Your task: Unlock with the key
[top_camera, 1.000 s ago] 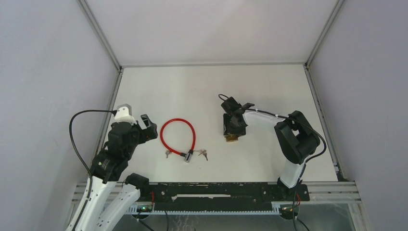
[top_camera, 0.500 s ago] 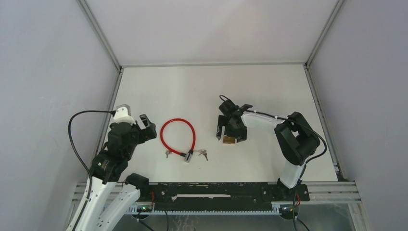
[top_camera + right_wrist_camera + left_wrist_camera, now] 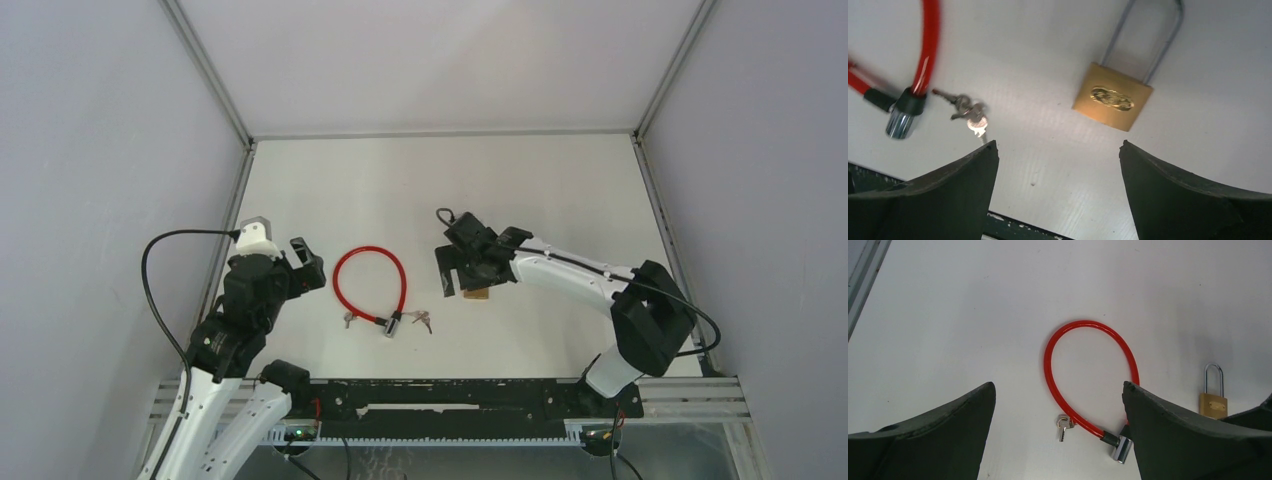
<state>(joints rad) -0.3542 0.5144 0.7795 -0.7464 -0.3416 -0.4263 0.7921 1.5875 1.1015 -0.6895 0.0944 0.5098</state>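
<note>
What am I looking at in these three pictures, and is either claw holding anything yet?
You are driving two robot arms, the left arm and the right arm, bolted at the near edge of a white table. Each ends in a two-finger claw.

The wide picture comes from a fixed camera above and behind the arms. The other two come from a camera on each wrist, so the dark shapes at the bottom of each are that claw's own fingers.

On the table lie a red cable lock, a brass padlock and two small key sets beside the cable lock: the left keys and the right keys.

The left claw is open, facing the cable lock, and holds nothing. The right claw is open above the padlock and is also empty.
</note>
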